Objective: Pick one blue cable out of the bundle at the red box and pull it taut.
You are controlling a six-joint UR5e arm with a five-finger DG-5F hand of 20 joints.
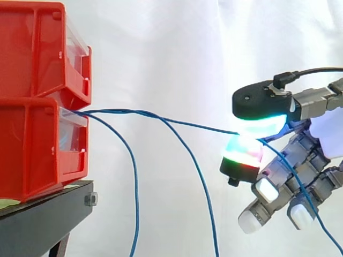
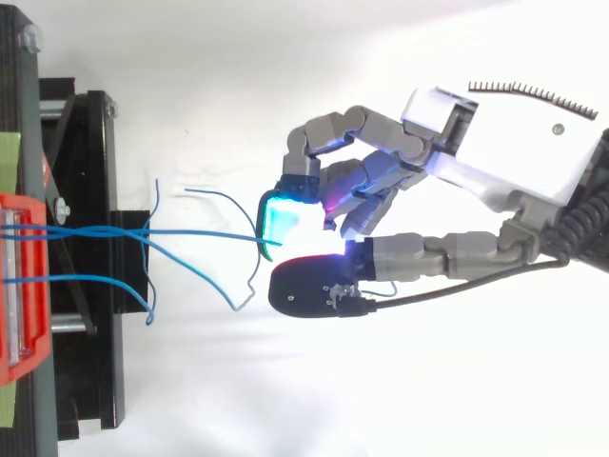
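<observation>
So the hand [image 1: 300, 160] is pinching one blue cable [image 1: 209, 126] between two glowing pads, stretching it nearly straight from the red bins [image 1: 32, 144], while the other blue cables [image 1: 135, 182] are drooping down.

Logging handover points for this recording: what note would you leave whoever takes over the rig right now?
Hand: shut, fingers pinching one blue cable.
Things: that cable runs almost straight from the lower red bin to the pinch; two other cables hang loose.
Done: one cable singled out, nearly taut.
Left: probably a slight further pull away from the bin.
</observation>
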